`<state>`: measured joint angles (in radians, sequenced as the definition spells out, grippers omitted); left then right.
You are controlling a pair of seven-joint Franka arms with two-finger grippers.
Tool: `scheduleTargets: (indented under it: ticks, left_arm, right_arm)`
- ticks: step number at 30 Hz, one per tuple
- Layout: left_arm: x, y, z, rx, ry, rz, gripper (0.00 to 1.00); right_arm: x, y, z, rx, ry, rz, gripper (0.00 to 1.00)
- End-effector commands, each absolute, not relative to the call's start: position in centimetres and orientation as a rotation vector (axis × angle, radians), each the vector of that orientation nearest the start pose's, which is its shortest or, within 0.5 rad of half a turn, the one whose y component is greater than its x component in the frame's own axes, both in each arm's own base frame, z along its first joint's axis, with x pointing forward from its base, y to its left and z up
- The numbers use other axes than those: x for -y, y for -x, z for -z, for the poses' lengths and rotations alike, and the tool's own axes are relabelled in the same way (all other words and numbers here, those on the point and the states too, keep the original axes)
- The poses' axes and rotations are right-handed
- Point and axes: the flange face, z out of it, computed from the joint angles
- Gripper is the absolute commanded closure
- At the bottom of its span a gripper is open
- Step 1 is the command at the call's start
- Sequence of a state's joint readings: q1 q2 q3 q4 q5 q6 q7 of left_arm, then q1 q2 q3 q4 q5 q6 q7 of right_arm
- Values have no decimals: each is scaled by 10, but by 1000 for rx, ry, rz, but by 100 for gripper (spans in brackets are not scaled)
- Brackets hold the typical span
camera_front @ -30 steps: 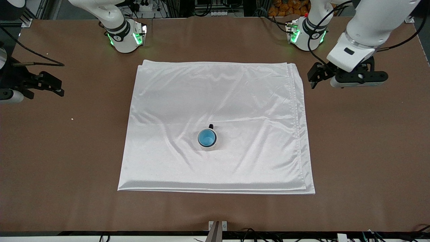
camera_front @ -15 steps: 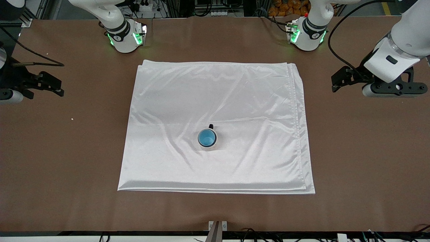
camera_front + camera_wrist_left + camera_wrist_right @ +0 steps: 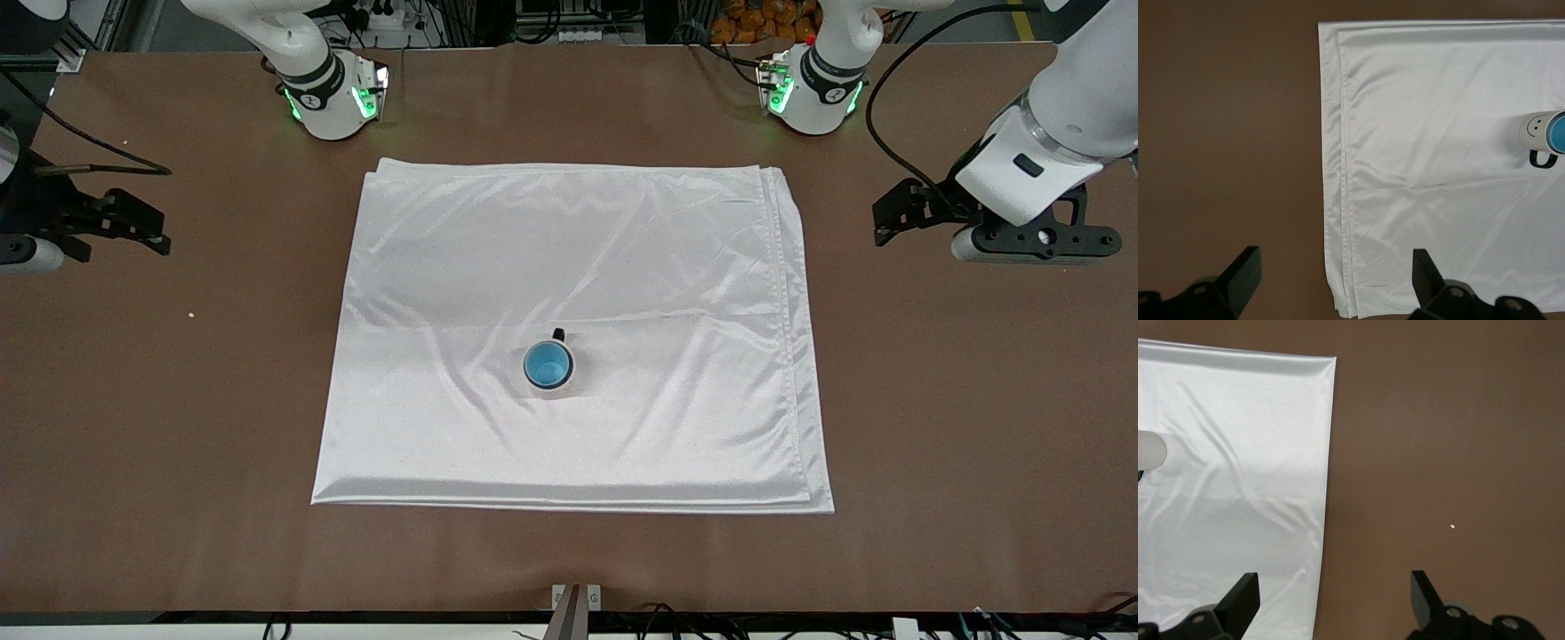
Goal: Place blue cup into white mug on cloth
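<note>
The blue cup (image 3: 546, 364) sits inside the white mug (image 3: 573, 377), which stands upright on the white cloth (image 3: 569, 240), nearer the front camera than the cloth's middle. The mug's black handle points toward the robots' bases. The left wrist view shows the mug (image 3: 1534, 127) with a smiley face on its side, the cup (image 3: 1558, 131) in it, and the cloth (image 3: 1438, 100). My left gripper (image 3: 889, 215) is open and empty, up over the bare table beside the cloth at the left arm's end (image 3: 1335, 261). My right gripper (image 3: 147, 227) is open and empty over the table at the right arm's end (image 3: 1335, 581).
The brown table (image 3: 978, 400) surrounds the cloth on all sides. The two arm bases (image 3: 333, 98) (image 3: 813, 93) stand along the table's edge farthest from the front camera. A small white crumb (image 3: 190, 314) lies on the table toward the right arm's end.
My left gripper has moved away from the cloth's edge toward the left arm's end of the table. The right arm, the mug and the cup have not moved.
</note>
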<state>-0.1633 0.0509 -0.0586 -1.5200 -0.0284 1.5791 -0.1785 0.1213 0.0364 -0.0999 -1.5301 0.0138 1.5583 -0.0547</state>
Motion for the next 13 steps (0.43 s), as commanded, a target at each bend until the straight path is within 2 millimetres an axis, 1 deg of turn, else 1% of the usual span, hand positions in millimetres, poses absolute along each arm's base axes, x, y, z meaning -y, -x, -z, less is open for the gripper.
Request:
scheduleTargets:
  ticks: [1, 6, 13]
  left_arm:
    - [128, -558, -625, -103, 3185, -11, 0]
    - [129, -558, -625, -106, 3185, -11, 0]
    - [129, -558, -625, -103, 3185, -11, 0]
  right_arm:
    - [-15, -564, -626, 137, 3115, -11, 0]
    - [-11, -564, -626, 130, 3115, -11, 0]
    - [-12, -564, -626, 132, 3115, -15, 0]
